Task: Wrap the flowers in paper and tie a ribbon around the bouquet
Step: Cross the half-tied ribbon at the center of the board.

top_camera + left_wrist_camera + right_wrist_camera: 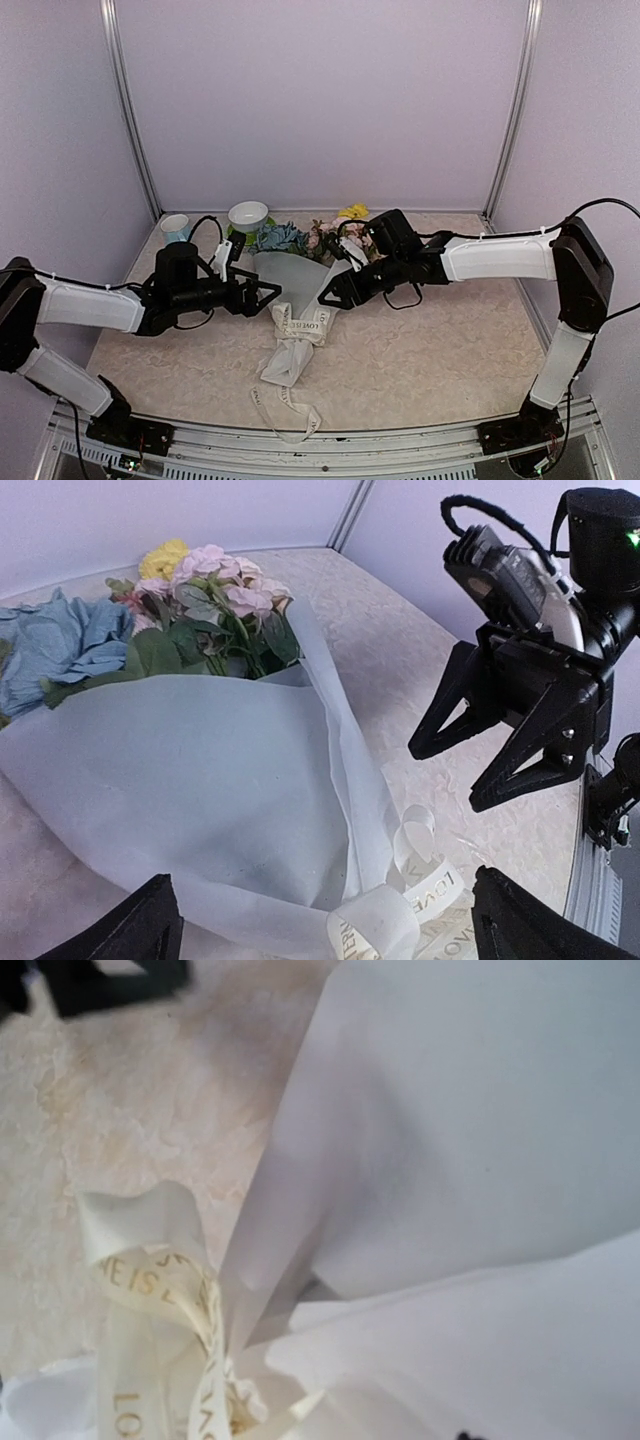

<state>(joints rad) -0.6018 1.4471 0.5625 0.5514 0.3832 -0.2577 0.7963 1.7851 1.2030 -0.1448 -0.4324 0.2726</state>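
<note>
Pale lilac walls close in a marbled beige table [450,350], seen from above with both arm bases at the bottom edge. At the middle of the frame the bouquet [290,262] lies flat on the table, its blooms toward the back wall and its narrow end toward the near edge. The flowers [215,590], pink, yellow and blue with green leaves, spill out of the wide mouth of the paper [200,780], which forms a frosted white cone around the stems. The ribbon [298,335] is knotted around the cone's narrow end, and its cream tails with printed lettering trail down toward the bottom of the overhead view.

The left gripper [268,294] sits just left of the cone. Its fingers [140,925] are spread wide at the two bottom corners of its own camera view, with nothing between them. The right gripper [328,298] hangs just right of the cone, above the tabletop, with its jaws partly apart and empty.

A small blue cup [175,228] and a white bowl [248,214] stand at the back, left of the blooms.
</note>
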